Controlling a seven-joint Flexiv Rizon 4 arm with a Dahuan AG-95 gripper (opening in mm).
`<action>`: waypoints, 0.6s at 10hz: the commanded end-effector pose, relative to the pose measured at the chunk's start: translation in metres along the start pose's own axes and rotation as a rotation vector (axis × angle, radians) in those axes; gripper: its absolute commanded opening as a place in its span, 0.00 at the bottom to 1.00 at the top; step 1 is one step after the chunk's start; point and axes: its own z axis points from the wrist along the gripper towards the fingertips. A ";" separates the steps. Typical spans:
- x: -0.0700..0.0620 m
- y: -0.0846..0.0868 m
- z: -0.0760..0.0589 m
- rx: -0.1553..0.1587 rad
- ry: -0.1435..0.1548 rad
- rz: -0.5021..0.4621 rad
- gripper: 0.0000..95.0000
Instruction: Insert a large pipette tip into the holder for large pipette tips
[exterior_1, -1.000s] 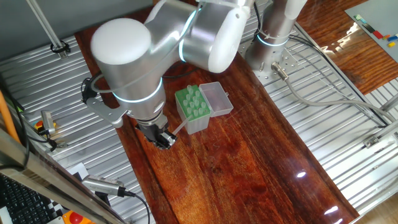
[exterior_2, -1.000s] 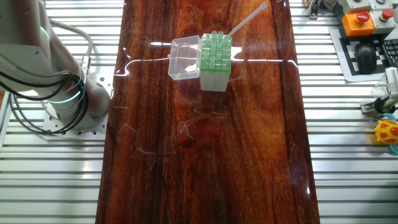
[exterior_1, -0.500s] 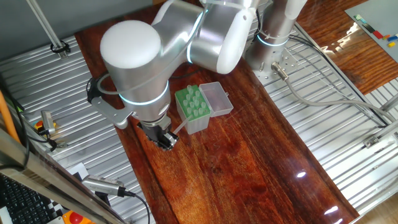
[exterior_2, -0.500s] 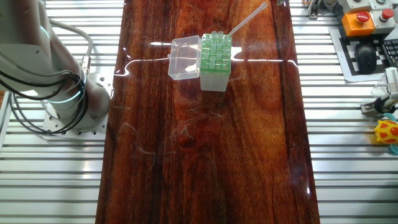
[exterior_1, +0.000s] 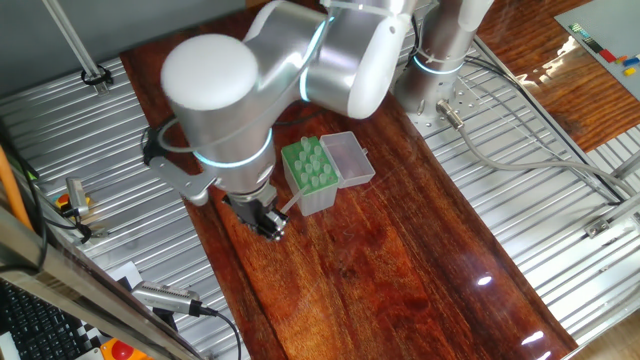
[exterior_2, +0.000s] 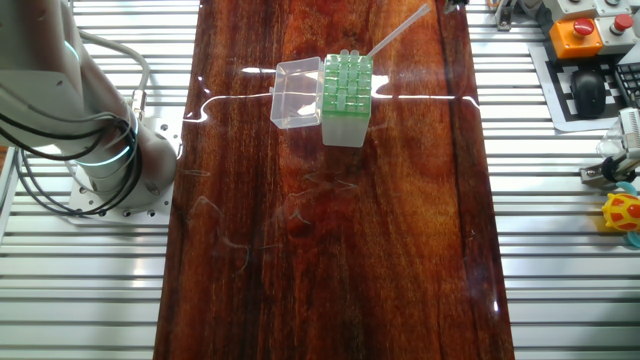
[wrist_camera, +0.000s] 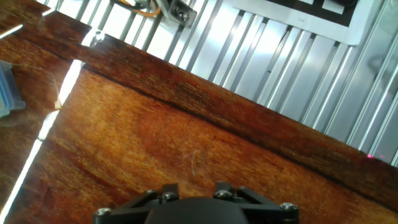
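Step in hand, by judgement: approach to the tip. Gripper (exterior_1: 268, 226) empty and opening; large pipette tip (exterior_2: 398, 33) leans slanted on holder (exterior_1: 309, 176), near its green top. Next: finish opening, move to tip, grasp it.

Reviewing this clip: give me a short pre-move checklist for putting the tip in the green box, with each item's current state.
1. Lid swung open, green top of box exposed: ok.
2. Pipette tip held by claw: not ok, it leans on the box, clear of the claw.
3. Tip upright over a hole: not ok, it slants with its far end by the box.
4. Box upright on the table: ok.
5. Free hole available: cannot tell.
6. Claw's grip firm: not ok, nothing held yet.
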 end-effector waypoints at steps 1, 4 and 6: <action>0.001 0.001 0.002 -0.002 0.001 -0.001 0.40; 0.010 0.003 0.006 0.003 -0.012 -0.009 0.40; 0.014 0.003 0.008 0.005 -0.016 -0.013 0.40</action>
